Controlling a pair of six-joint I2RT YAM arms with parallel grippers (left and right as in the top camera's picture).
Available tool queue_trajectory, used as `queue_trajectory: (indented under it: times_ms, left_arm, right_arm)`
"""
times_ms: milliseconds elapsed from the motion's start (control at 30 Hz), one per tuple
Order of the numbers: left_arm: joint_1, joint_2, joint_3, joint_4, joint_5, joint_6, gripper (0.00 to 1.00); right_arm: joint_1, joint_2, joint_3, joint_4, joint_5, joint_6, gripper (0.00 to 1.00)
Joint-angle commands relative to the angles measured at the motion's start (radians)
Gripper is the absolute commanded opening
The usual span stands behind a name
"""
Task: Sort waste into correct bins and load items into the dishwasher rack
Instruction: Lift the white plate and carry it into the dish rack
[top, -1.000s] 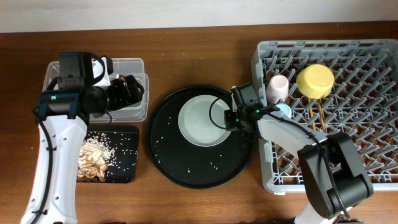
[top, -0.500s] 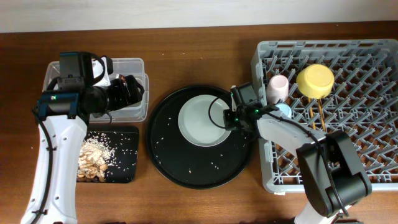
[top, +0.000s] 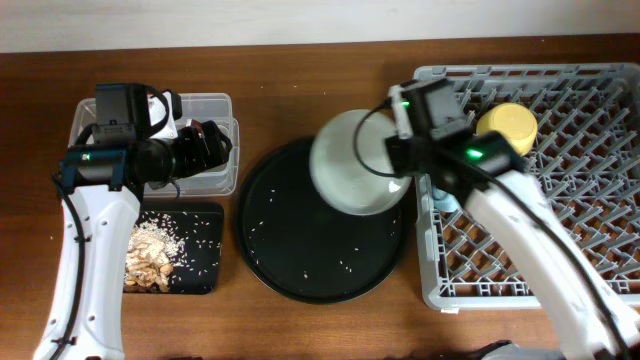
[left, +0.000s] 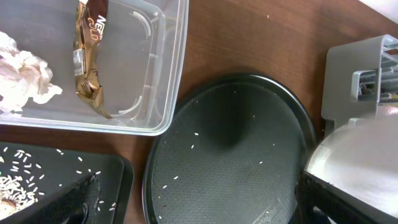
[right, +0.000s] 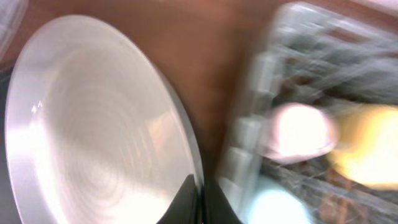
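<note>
The right pincer (right: 202, 196) is clamped on the rim of the pale round plate (top: 352, 172). The plate is tilted over the round black tray's (top: 300, 255) right edge, just beside the dishwasher rack's (top: 426, 285) left wall. The left pincer (top: 218, 143) hangs with its fingers apart over the clear tub's (top: 205, 101) right rim.

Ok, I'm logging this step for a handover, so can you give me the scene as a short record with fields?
right gripper: shut on the plate's rim
plate: held above the round tray, close to the rack
round tray: only scattered rice grains on it
left gripper: open, empty, over the tub
tub contents: tissue, wrapper
black tray: food scraps
in rack: yellow bowl, pink cup
</note>
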Motion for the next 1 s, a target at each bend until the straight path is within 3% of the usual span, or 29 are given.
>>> queue_trajectory:
  times_ms: [0,267,600,967]
  left_arm:
    - [0.003,0.005,-0.005,-0.001,-0.003,0.008,0.99]
    - [0.003,0.005,-0.005,-0.001,-0.002,0.008,0.99]
    - [0.003,0.005,-0.005,-0.001,-0.003,0.008,0.99]
    - [0.003,0.005,-0.005,-0.001,-0.002,0.008,0.99]
  right_arm:
    - [-0.020,-0.098,0.087,-0.120,0.365,-0.140,0.04]
    - [-0.173,-0.203,0.098,-0.173,0.677,-0.468,0.04]
    - [-0.380,-0.049,0.098,-0.182,0.631,-0.477,0.04]
    - [-0.335,0.184,0.098,-0.183,0.616,-0.458,0.04]
